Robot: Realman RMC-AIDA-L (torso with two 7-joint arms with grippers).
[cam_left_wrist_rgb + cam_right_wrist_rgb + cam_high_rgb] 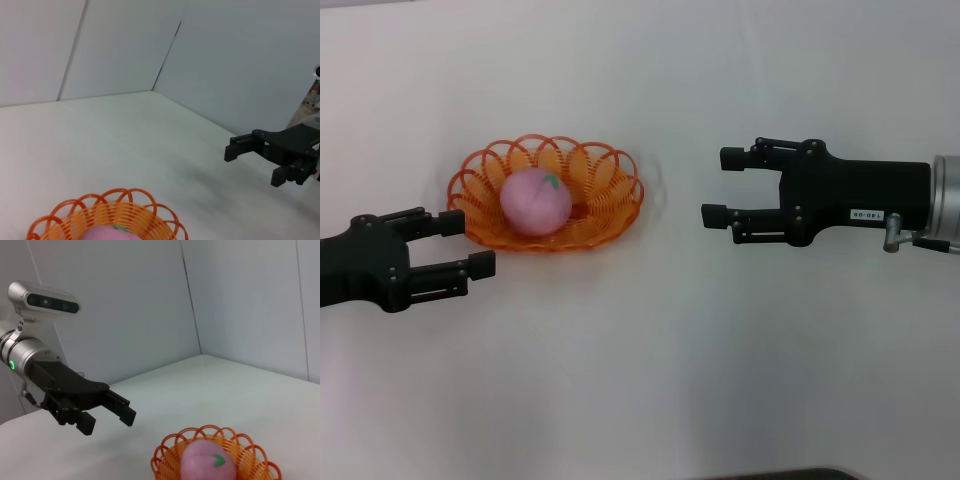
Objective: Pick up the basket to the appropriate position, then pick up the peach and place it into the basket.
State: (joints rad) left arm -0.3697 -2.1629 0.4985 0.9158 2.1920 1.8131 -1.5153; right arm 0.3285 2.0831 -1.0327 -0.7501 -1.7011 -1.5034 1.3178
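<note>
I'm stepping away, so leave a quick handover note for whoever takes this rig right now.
Left gripper: open, holding nothing, beside the basket's near left edge.
Right gripper: open, holding nothing, out to the basket's right, well apart from it.
Basket: on the white table, left of centre.
Peach: sitting inside the basket, leaf up.
Done: peach is in the basket.
Left: apparently nothing but backing the arms off.

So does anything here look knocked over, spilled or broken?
Nothing stands out. The peach sits inside the basket, which rests flat on the table. The left gripper and right gripper both hang open, holding nothing.
</note>
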